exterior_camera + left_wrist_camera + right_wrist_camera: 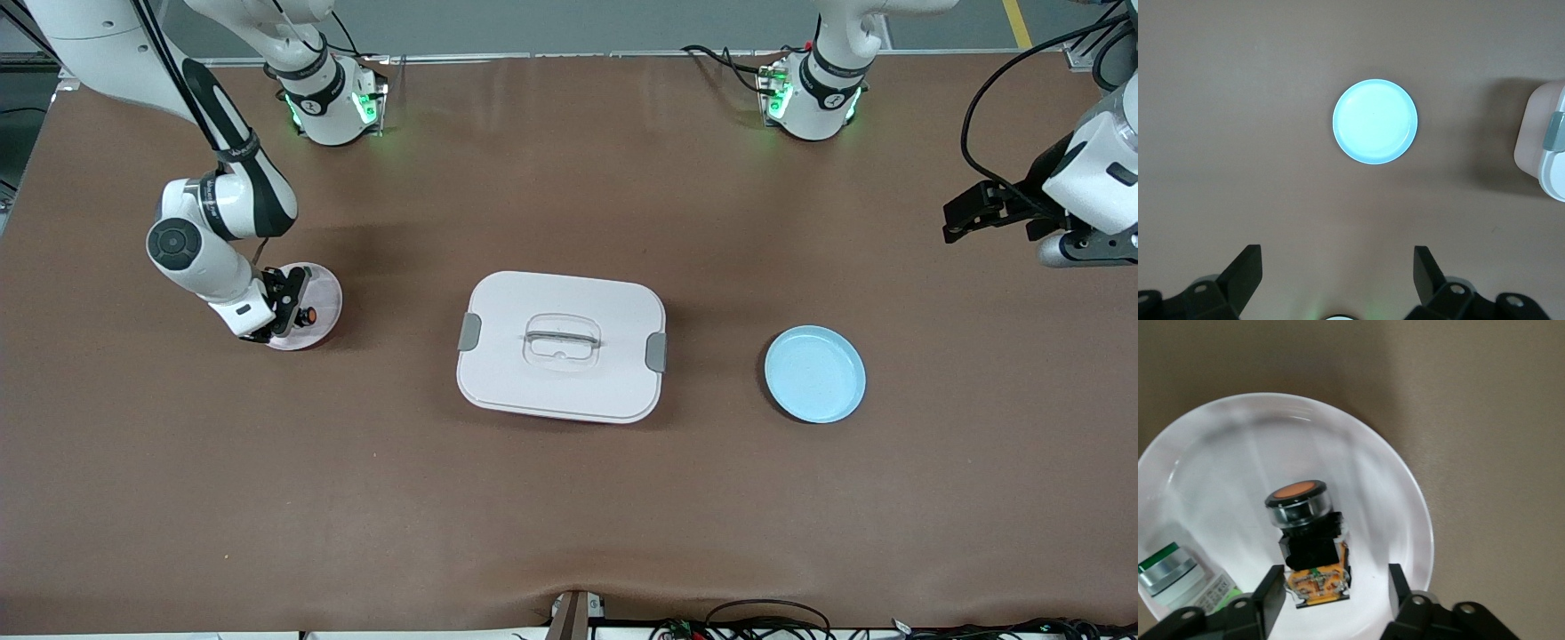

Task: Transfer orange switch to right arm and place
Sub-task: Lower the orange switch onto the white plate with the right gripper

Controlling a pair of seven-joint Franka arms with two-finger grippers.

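right gripper (1331,593) hanging part-open over the tiny black orange-capped switch (1306,537) resting in the white round plate (1405,493), placing nearly done; left gripper (1335,277) waiting open.

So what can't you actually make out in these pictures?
- Front view: the right arm covers part of the pale plate, and the orange switch on it is too small for detail.
- Right wrist view: the green-and-silver part is cut off by the picture's edge and one jaw.
- Right wrist view: whether the parted jaws touch the switch's tan end is unclear.
- Left wrist view: the white lidded box is cut off by the edge.
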